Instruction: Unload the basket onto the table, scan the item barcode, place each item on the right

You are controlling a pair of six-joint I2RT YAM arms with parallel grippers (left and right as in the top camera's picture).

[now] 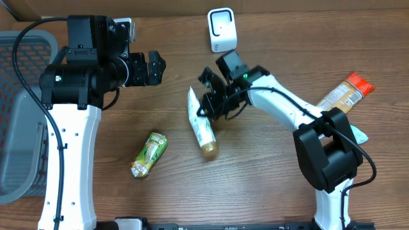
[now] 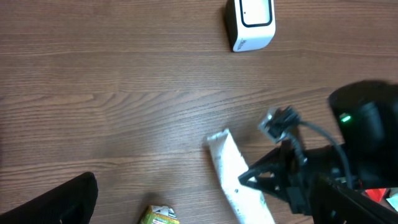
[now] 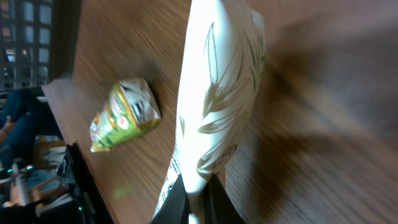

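White tube, green leaf print

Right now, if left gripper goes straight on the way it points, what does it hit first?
Probably the right arm's wrist, above the right gripper shut on the white tube. The left gripper is open, aimed that way; relative height is unclear overhead.

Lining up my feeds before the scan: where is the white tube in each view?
Overhead: the tube is at centre, slanting down to the right, below the scanner.
Left wrist: the tube is lower centre-right, reaching the bottom edge.
Right wrist: the tube fills the middle, top to bottom.
Shared landmark: the green pouch, left of the tube in every view.
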